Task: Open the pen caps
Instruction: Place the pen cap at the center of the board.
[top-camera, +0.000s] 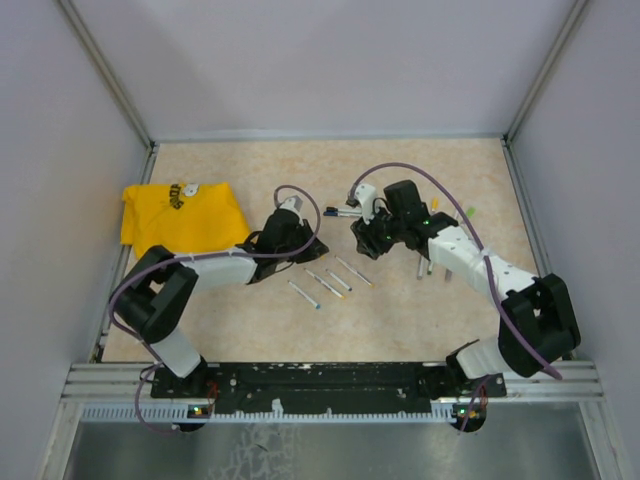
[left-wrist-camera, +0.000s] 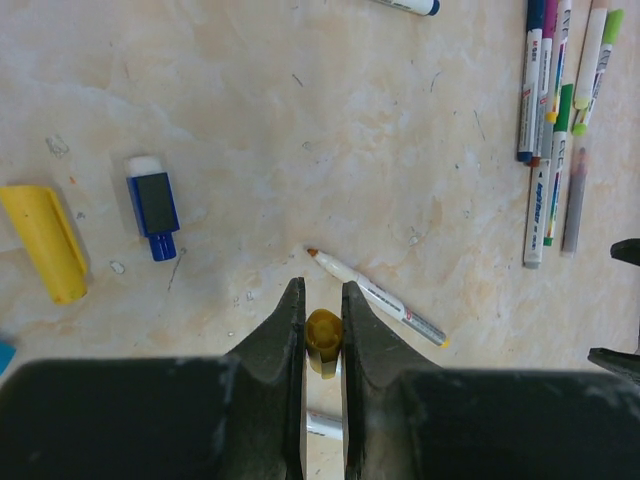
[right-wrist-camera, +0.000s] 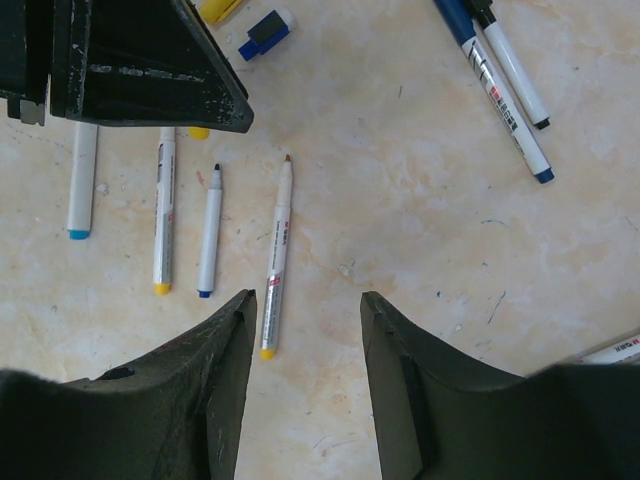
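**Left claw pinching a yellow cap; right claw spread over the table**

Left wrist view. The left gripper (left-wrist-camera: 322, 292) has its two fingers drawn close on a small yellow cap (left-wrist-camera: 323, 338), held between the tips just over the table (left-wrist-camera: 300, 120). A white barrel (left-wrist-camera: 322, 425) shows behind the cap in the gap between the fingers. Whether cap and barrel are joined cannot be told from this angle. Just beside the fingertips lies an uncapped pen (left-wrist-camera: 385, 300), its brownish tip bare. Well apart to the left lie a small blue bottle-like object and a longer yellow sleeve (left-wrist-camera: 42, 242). A group of pens (left-wrist-camera: 550, 140) lies side by side at the upper right.

Right wrist view. The right gripper (right-wrist-camera: 305, 320) hangs above the table with its jaws apart and nothing between them. Ahead of it a row of four pens (right-wrist-camera: 209, 230) lies near the left gripper's fingers.

Top view. A yellow cloth (top-camera: 180, 215) lies at the table's left. Both grippers are near the middle.
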